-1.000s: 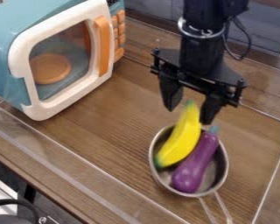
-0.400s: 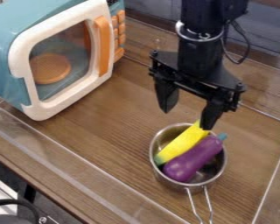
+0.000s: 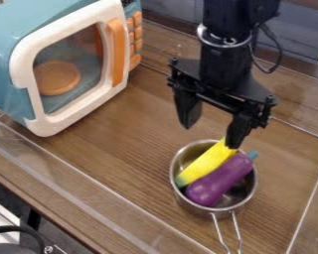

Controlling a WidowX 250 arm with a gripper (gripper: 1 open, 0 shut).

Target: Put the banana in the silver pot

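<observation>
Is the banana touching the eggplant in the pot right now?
Touching. The camera view shows the banana lying right against the eggplant inside the pot, with no gap between them.

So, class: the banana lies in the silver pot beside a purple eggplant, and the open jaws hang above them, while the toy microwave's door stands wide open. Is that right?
Not quite. The toy microwave's door is closed, as the camera view shows. The rest holds: the banana lies in the silver pot beside the purple eggplant, and the gripper hangs above them with its jaws open.
</observation>
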